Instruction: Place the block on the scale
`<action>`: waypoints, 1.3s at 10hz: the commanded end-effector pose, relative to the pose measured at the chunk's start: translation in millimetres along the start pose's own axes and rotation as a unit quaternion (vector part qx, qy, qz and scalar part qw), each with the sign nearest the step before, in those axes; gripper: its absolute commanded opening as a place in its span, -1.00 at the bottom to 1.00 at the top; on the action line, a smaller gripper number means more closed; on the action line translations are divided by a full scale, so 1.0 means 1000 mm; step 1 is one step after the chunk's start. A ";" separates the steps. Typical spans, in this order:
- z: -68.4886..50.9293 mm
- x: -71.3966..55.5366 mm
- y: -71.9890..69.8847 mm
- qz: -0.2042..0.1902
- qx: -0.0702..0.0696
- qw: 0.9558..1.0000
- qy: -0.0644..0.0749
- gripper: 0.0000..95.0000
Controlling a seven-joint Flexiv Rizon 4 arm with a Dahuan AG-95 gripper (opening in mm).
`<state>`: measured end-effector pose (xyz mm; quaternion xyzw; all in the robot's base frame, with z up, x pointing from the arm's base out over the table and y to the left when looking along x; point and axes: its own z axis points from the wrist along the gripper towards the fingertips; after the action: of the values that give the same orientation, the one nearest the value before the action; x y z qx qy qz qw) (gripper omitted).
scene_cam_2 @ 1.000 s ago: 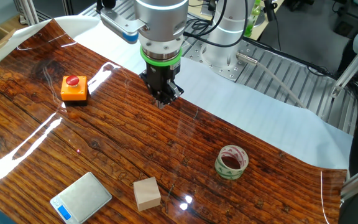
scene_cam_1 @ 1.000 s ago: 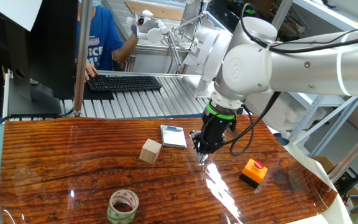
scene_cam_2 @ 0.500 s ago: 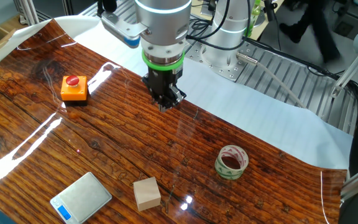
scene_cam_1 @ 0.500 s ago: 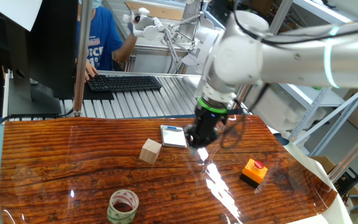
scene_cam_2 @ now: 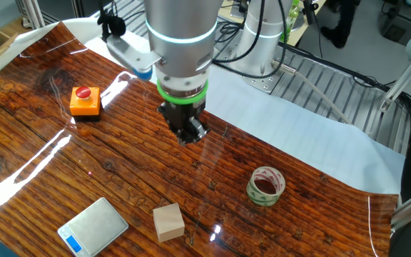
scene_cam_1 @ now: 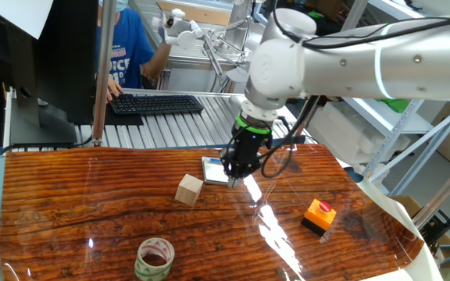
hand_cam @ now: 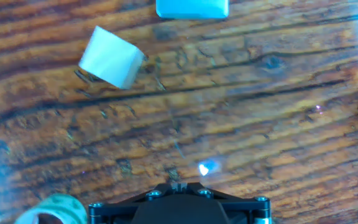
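Gripper (scene_cam_2: pixel 185 135) hangs above the wooden table (scene_cam_2: pixel 41 175) with nothing between its fingers, which are closed together. In one fixed view the gripper (scene_cam_1: pixel 234 178) overlaps the right edge of the scale (scene_cam_1: pixel 216 170), but the other fixed view shows it over bare wood, well apart from the scale (scene_cam_2: pixel 93 226), which lies flat near the front edge of the table with its bluish display strip toward that edge. The block (scene_cam_2: pixel 169 222) sits on the table just beside the scale, not touching it and not on it; in one fixed view the block (scene_cam_1: pixel 189 190) is left of and slightly nearer than the scale. The hand view looks straight down: the block (hand_cam: pixel 111 57) appears at upper left, turned at an angle to the wood grain, and the scale (hand_cam: pixel 192 8) is cut off by the top edge. A tape roll (scene_cam_2: pixel 265 185) lies flat on the wood, apart from the block, and shows partly at the lower left corner of the hand view (hand_cam: pixel 51 210). An orange button box (scene_cam_2: pixel 85 101) with a red button stands well apart from the block and scale.
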<state>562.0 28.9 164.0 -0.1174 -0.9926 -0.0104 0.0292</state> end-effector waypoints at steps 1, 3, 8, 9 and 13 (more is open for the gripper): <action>-0.001 -0.016 0.002 0.003 0.000 1.000 0.007 -1.00; -0.003 -0.027 0.004 0.006 0.000 1.000 0.008 -1.00; 0.000 -0.047 0.031 0.040 0.003 0.999 0.009 -1.00; 0.002 -0.052 0.035 0.045 0.004 0.999 0.009 -1.00; 0.001 -0.058 0.049 0.067 0.007 0.998 0.011 -1.00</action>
<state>630.9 65.7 159.7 -0.1853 -0.9818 -0.0013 0.0413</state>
